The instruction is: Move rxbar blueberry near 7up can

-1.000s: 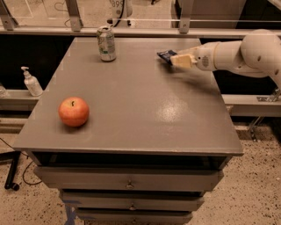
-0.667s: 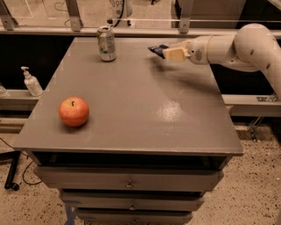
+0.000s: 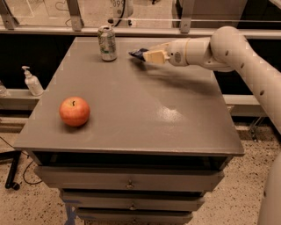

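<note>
Rxbar blueberry [image 3: 137, 53] pinched in closed claw [image 3: 148, 56] | just right of 7up can [image 3: 107, 42] | risk: overshoot could topple can; loose pinch drops bar

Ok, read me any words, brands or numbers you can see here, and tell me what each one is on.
7up can: green markings, too blurred to read.
rxbar blueberry, held by the gripper just right of the can: lettering too small to read.
pump bottle: no readable label.
white object at the top edge: dark digits, too blurred to be sure.
Nothing can be quoted.
</note>
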Robot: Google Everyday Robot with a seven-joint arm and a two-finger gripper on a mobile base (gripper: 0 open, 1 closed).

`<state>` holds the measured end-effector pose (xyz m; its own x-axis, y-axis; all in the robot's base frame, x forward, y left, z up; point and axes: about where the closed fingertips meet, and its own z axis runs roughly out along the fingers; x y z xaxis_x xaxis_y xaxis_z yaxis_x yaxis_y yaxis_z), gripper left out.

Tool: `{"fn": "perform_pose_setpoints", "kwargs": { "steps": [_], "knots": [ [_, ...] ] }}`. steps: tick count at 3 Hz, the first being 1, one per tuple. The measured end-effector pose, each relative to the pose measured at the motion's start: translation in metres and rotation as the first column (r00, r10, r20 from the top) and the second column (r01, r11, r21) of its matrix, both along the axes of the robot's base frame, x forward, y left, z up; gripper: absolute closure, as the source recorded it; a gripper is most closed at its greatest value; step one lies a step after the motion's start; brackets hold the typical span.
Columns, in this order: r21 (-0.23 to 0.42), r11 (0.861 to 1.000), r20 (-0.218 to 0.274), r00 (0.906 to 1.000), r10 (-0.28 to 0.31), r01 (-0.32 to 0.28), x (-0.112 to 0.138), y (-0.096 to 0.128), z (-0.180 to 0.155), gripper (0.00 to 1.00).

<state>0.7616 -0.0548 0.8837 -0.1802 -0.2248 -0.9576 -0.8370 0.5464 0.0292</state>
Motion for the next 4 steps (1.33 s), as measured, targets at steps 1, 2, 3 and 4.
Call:
{"fn": "perform_pose_setpoints", "kwargs": {
  "steps": [1, 2, 3, 4],
  "knots": [
    [-0.013, 0.999, -0.013, 0.9994, 0.032, -0.032, 0.001, 0.029, -0.019, 1.00],
    [-0.027, 0.998, -0.019, 0.9985, 0.051, -0.052, 0.006, 0.054, -0.033, 0.84],
    [-0.039, 0.997, -0.015, 0.9977, 0.066, -0.066, 0.012, 0.076, -0.041, 0.60],
    [-0.056, 0.996, -0.005, 0.9980, 0.064, -0.064, 0.019, 0.085, -0.044, 0.37]
  ]
}}
